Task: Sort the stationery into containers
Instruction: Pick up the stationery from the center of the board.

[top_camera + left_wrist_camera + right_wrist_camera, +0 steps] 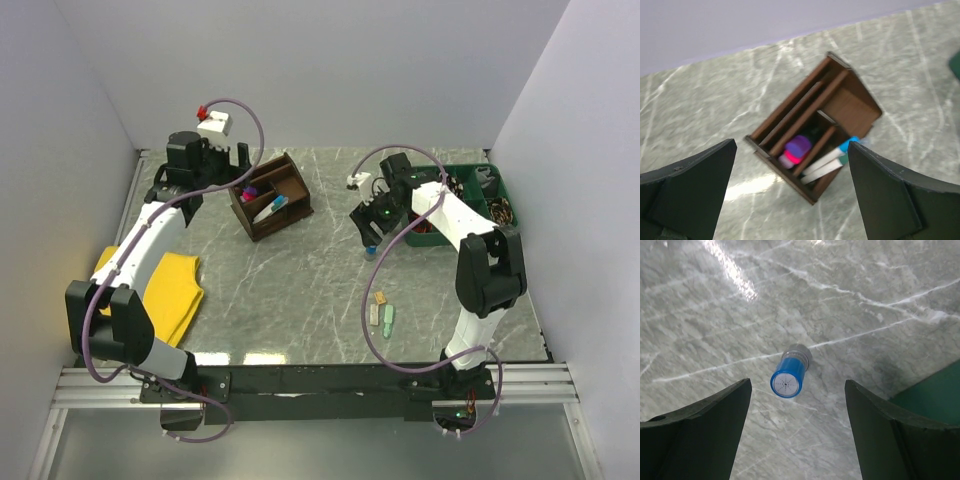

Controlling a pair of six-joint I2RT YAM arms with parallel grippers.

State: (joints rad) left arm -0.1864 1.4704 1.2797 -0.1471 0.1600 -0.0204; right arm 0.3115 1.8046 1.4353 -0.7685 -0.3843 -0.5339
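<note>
Right gripper (797,390): fingers wide, holding nothing, hanging over the blue-capped cylinder (788,378), which stands upright on the marble table (865,305), apart from both pads. Risk: cylinder sits nearer the left pad, so an uncentred close could tip it and send it rolling toward the green bin (500,185) at 2 o'clock.

Left gripper (791,146): fingers wide, empty, above the wooden organiser (855,107); purple and pink markers (797,147) and white pens (827,162) lie inside. Risk: descending here could clip a divider and shove the box.

Eraser pieces (380,312) lie at 5 o'clock of the cylinder, unsorted; small and flat, likely to slip a pinch.
</note>
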